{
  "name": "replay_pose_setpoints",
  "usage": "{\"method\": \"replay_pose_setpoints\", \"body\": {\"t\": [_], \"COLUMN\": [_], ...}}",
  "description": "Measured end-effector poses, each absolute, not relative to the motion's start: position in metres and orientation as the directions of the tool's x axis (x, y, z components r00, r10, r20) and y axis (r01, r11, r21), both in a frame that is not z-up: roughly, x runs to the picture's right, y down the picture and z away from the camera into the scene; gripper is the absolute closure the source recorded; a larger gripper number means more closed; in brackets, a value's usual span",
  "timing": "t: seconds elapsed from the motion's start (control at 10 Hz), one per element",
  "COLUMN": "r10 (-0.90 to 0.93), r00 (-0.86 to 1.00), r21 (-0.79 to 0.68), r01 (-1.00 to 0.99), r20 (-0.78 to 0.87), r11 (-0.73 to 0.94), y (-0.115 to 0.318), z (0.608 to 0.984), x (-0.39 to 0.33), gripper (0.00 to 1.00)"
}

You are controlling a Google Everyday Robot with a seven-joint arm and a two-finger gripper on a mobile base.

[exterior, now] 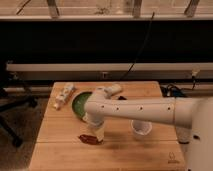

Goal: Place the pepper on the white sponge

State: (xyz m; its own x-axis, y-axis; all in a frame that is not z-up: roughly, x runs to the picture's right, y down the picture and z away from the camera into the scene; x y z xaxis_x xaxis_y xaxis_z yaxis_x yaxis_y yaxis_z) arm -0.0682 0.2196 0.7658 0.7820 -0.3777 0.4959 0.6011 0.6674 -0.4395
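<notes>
The pepper (88, 139) is a small dark red piece lying on the wooden table (150, 155) near its front left. My gripper (95, 133) hangs straight down from the white arm (135, 109) and sits above the pepper's right end, not touching it. The white sponge (114, 89) is a small off-white block at the back of the table, just behind the arm, well away from the pepper.
A green bowl (79, 104) sits behind the gripper, partly covered by the arm. A long pale piece with brownish marks (63, 96) lies at the back left. A round white cup (141, 129) stands to the gripper's right. A dark chair (10, 107) is left of the table.
</notes>
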Motion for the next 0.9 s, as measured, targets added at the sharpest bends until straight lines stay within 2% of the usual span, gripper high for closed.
{"method": "replay_pose_setpoints", "body": {"t": [0.7,0.8,0.9], "r10": [-0.327,-0.322,-0.319], "r00": [0.8,0.804,0.807], "r21": [-0.485,-0.486,-0.487], "r01": [0.575,0.568,0.564], "r20": [0.504,0.5,0.497], "r11": [0.66,0.665,0.667], "y": [0.263,0.265,0.267], "z": [0.77,0.772,0.772], "x": [-0.075,-0.074,-0.075], "gripper": [0.2,0.22,0.3]}}
